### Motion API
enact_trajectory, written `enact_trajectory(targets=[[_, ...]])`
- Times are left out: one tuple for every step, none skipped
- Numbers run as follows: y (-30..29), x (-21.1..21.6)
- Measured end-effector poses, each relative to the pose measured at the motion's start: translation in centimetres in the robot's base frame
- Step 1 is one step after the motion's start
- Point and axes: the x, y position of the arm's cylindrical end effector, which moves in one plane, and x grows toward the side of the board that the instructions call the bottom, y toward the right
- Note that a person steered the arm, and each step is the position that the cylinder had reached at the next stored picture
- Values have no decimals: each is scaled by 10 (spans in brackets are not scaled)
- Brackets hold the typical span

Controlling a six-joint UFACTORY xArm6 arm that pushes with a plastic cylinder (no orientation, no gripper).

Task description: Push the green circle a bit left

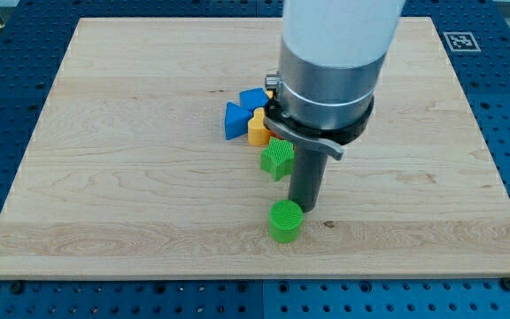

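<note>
1 green circle [285, 221] | my tip [301, 209] touching its right | no hand | arm hides cluster's right

My tip [301, 209] cannot be seen cleanly: the rod's lower end sits just behind the green circle [284, 221], which covers part of it, so contact between them cannot be judged. Up the view from my tip, the arm's wide housing [326, 84] hides part of the block cluster. A yellow block [258, 129] shows only partly, its shape unclear. A sliver of red [277, 133] peeks out under the housing. The housing itself is cut off by the view's top edge.
</note>
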Motion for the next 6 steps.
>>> enact_trajectory(targets=[[-4,9],[-4,22],[-4,28],[3,28],[23,32],[40,53]])
